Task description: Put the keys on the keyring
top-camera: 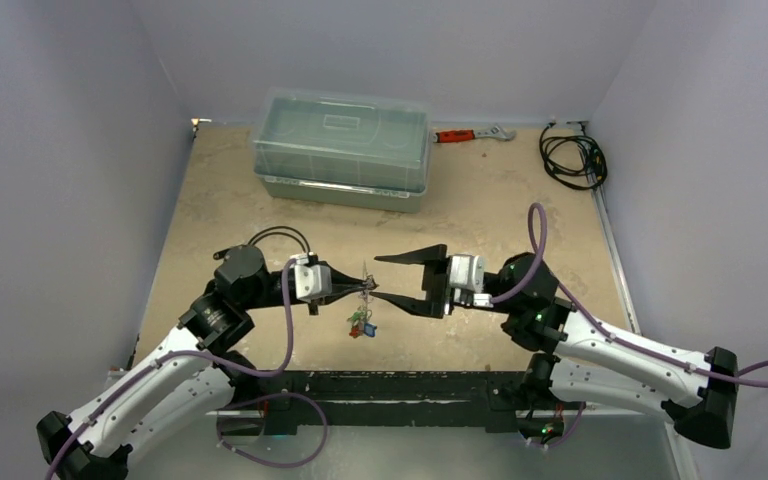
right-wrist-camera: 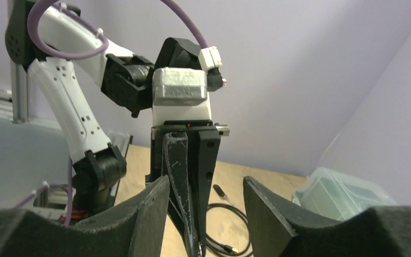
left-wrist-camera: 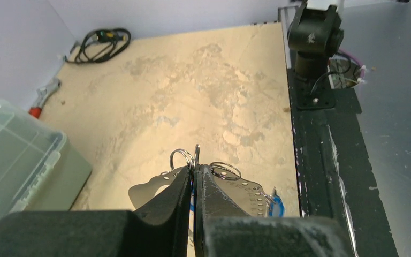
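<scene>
Tagged keys (top-camera: 362, 322) are hanging under the keyring (left-wrist-camera: 249, 194), so we're judging at least some already threaded; the count is unclear. We're pinching the ring in mid-air with the left gripper (top-camera: 365, 289), fingers clamped tight on it. The right gripper (top-camera: 375, 277) is sitting just beside it, fingers spread, gripping nothing.

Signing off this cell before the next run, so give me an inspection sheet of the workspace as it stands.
Surface: tan table, mottled.
Job's things: keyring held off the table; keys hang beneath it.
Clutter: lidded plastic box, orange-handled wrench, far edge.
Claws: left claw shut on keyring; right claw open, facing it.
Cables: black coil far right corner; purple cables on both arms.
Surroundings: lilac walls.
</scene>
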`<move>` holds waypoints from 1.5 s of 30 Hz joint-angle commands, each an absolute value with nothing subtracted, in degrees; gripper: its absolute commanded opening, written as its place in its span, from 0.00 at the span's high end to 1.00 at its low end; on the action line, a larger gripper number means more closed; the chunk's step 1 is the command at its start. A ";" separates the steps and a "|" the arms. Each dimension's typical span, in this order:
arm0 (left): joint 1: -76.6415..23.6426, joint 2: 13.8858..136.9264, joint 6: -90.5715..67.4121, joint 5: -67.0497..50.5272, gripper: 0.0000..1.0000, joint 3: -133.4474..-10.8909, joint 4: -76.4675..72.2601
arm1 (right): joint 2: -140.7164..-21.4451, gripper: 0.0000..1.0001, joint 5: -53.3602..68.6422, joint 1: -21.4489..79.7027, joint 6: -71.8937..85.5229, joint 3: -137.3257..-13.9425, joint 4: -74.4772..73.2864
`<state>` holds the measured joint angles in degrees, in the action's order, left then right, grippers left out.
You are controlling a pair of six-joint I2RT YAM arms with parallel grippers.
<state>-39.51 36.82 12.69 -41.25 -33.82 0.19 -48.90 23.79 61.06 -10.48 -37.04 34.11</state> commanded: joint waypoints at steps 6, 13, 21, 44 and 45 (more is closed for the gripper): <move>-40.61 40.32 18.48 -32.92 1.00 -42.54 10.84 | -57.91 0.44 24.30 61.08 -24.06 -54.35 -3.47; -42.71 39.38 19.99 -29.65 1.00 -43.18 14.25 | -61.89 0.59 24.68 61.08 -26.63 -60.18 -13.51; -43.03 40.31 19.19 -31.90 1.00 -43.15 14.28 | -58.98 0.62 23.07 61.08 -26.18 -58.13 -10.50; -44.39 40.00 18.38 -34.12 1.00 -42.30 13.18 | -64.42 0.68 16.71 61.08 -27.33 -56.48 -7.77; -44.51 39.91 18.37 -34.05 1.00 -42.23 13.21 | -64.49 0.68 16.32 61.04 -27.36 -56.37 -7.94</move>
